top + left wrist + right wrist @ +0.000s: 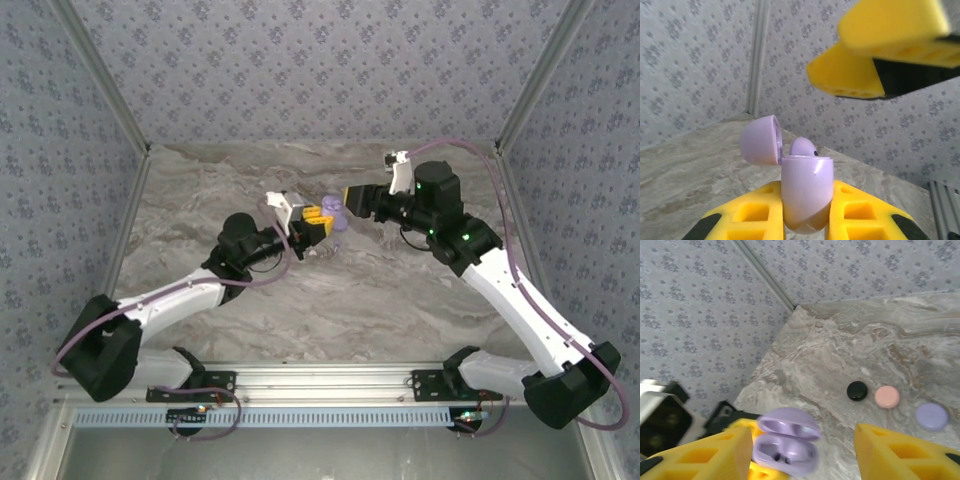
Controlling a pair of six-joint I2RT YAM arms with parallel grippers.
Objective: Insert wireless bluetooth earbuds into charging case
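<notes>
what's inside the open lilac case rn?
One lilac earbud pokes up out of the lilac case. The case wall hides the rest of the inside, and the right wrist view is too blurred to settle it.

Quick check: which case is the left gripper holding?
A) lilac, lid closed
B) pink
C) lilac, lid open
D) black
C: in the left wrist view the left gripper is shut on the lilac case, whose lid stands open. The black case and the pink case lie on the table.
</notes>
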